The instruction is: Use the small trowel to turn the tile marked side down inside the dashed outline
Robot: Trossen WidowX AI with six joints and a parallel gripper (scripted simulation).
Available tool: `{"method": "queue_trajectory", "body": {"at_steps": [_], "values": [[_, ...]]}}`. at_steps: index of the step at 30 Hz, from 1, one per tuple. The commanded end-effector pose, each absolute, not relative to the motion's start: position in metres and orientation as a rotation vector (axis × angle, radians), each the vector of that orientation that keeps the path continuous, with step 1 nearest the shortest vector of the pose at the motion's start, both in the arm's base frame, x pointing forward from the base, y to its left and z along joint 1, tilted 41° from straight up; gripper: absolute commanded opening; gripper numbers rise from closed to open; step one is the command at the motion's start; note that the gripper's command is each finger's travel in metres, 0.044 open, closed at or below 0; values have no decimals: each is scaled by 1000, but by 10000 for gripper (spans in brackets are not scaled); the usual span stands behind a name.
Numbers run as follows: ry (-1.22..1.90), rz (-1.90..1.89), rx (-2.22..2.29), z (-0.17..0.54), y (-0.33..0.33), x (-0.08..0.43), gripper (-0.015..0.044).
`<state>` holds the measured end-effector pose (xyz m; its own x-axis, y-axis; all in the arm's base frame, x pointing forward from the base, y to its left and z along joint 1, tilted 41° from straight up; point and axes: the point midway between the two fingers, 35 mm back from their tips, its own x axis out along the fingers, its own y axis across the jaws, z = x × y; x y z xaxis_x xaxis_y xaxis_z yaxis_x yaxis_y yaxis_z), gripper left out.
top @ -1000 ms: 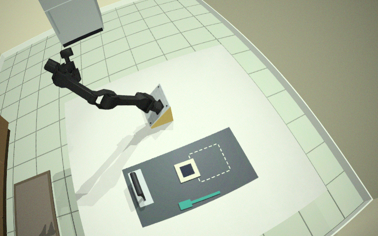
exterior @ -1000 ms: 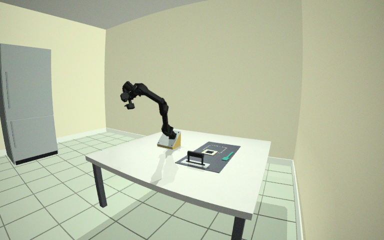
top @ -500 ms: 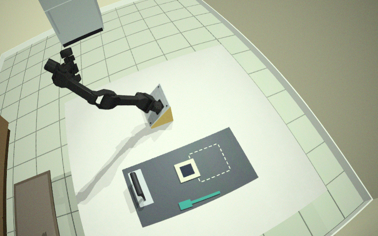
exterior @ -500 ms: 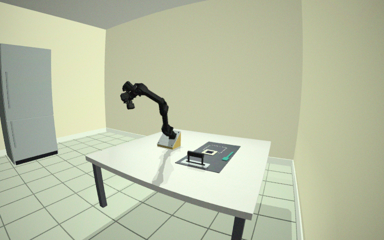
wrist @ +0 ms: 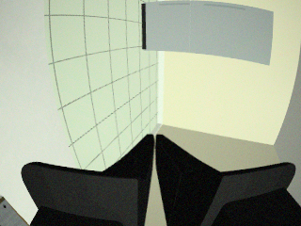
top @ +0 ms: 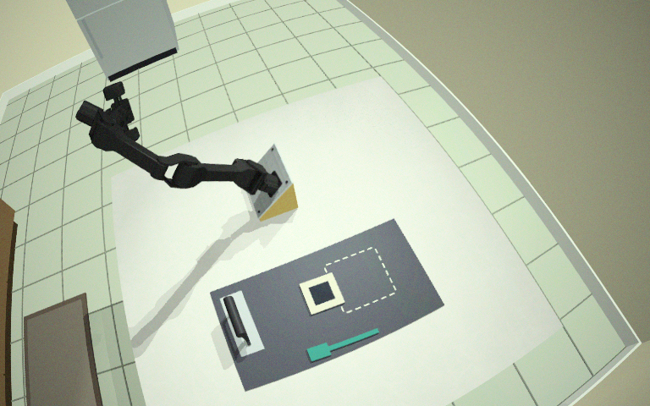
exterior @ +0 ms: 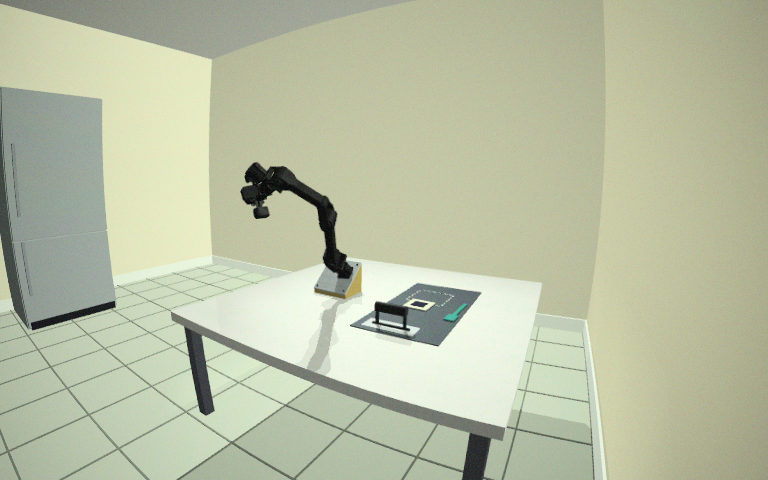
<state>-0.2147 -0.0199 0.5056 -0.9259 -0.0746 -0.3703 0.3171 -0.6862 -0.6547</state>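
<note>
My gripper (wrist: 153, 141) is shut and empty, its fingertips almost touching in the wrist view. It is raised far from the mat (top: 278, 296) (exterior: 433, 336), on the fridge side of the arm base. The tile (top: 322, 293) (exterior: 419, 304) lies flat on the mat, cream with a dark square facing up. Its right edge overlaps the left side of the dashed outline (top: 346, 312); most of it is outside. The trowel (top: 235, 315) (exterior: 390, 308), a pale flat plate with a raised black handle, rests at the mat's left end. A green spatula-shaped tool (top: 319, 353) (exterior: 451, 317) lies flat along the near edge.
The arm's wedge-shaped base (top: 283, 205) (exterior: 352, 283) stands on the white table (top: 364, 143) (exterior: 254, 322) behind the mat. A grey fridge (top: 129, 38) (exterior: 56, 169) (wrist: 207, 28) stands on the floor beyond the table. The trowel's handle stands up above the mat.
</note>
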Motion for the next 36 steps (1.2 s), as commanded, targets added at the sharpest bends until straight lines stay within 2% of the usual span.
{"method": "queue_trajectory", "body": {"at_steps": [1,8,12,33,36], "values": [[1121,-2660,468,506,-20,-215,0],[1121,-2660,468,506,-20,-215,0],[1121,-2660,468,506,-20,-215,100],[1121,-2660,468,506,-20,-215,100],[1121,-2660,468,506,-20,-215,21]]}}
